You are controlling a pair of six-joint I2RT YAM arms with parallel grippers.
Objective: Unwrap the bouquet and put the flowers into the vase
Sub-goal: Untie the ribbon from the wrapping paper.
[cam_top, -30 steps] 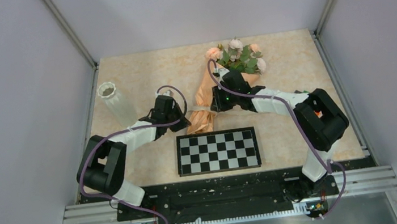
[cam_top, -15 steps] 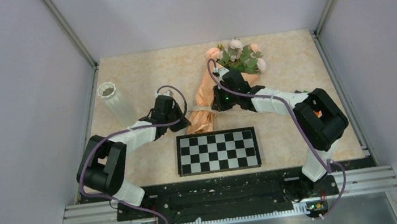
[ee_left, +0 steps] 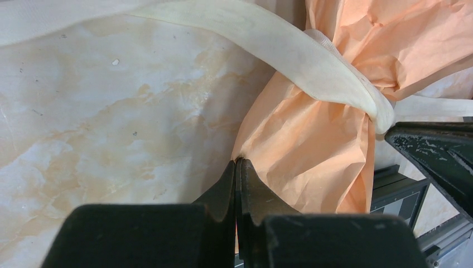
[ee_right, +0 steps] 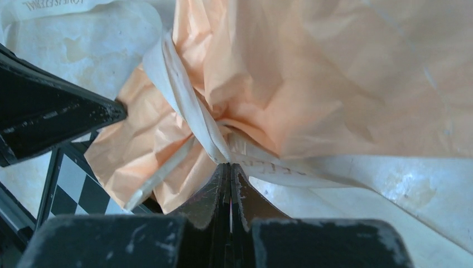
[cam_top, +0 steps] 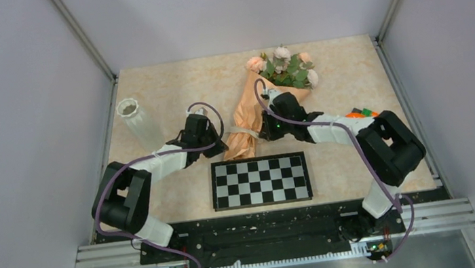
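The bouquet [cam_top: 246, 112] lies on the table, its peach paper cone [ee_left: 312, 151] tied with a cream ribbon [ee_left: 312, 61]. The flowers [cam_top: 286, 70] stick out of the cone's far end, pink and cream blooms with green leaves. My left gripper [ee_left: 237, 162] is shut, its tips pinching the paper's edge at the cone's narrow end [cam_top: 223, 147]. From the other side, my right gripper [ee_right: 229, 164] is shut on the ribbon [ee_right: 187, 106] at the knot [cam_top: 263, 133]. The white ribbed vase [cam_top: 137, 122] stands upright at the far left, apart from both arms.
A black-and-white checkerboard plate [cam_top: 259, 180] lies just in front of the bouquet's narrow end. A small orange and green object [cam_top: 359, 113] shows behind the right forearm. Grey walls close in the table on three sides.
My right gripper has closed on the ribbon and drawn slightly nearer, its elbow swinging right. The left arm has not moved.
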